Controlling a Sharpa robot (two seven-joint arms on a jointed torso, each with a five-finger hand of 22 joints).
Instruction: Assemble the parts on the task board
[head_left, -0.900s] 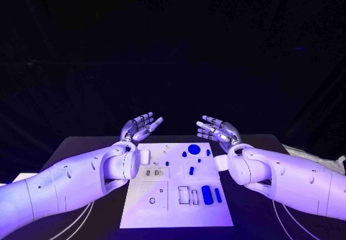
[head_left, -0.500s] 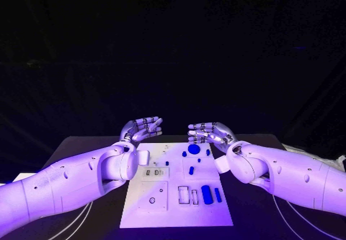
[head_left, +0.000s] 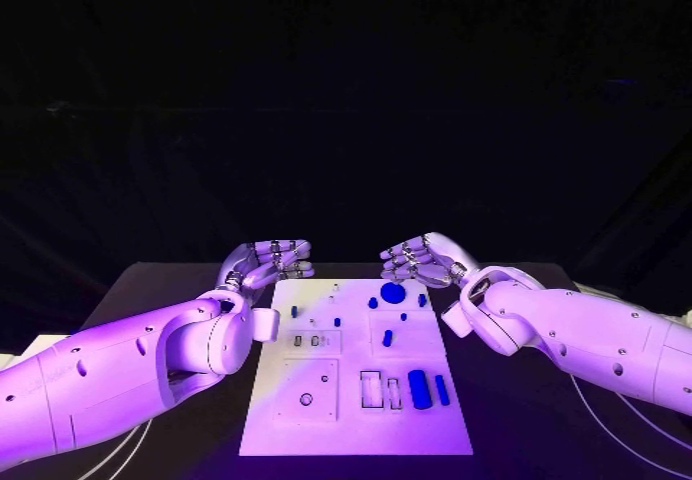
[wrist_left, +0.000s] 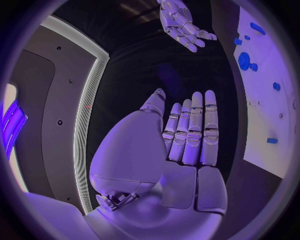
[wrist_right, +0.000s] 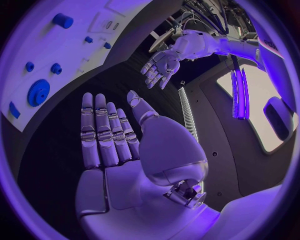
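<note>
Far left of the board, raised above the black table (head_left: 173, 280): the left hand (head_left: 270, 262), holding nothing, fingers (wrist_left: 195, 127) straight and pressed side by side in the left wrist view, thumb lying a little apart from them. In the middle of the table, between the two arms: the white task board (head_left: 361, 420), lying flat, its long side running from near to far. On its far part a round blue toothed disc (head_left: 392, 292), with small blue pegs (head_left: 336, 322) scattered near it toward the left; nearer, a short blue bar (head_left: 387, 338) at mid-board; near the right edge, a long blue rounded piece (head_left: 418, 389) and a thinner blue strip (head_left: 441, 391) lying side by side, just beside outlined slots. Far right of the board, also raised off the table and well apart from every part: the right hand (head_left: 421, 261), holding nothing, fingers (wrist_right: 100, 132) extended and close together in the right wrist view, thumb angled away. Both hands level with each other just beyond the board's far edge, palms turned toward one another across the gap.
</note>
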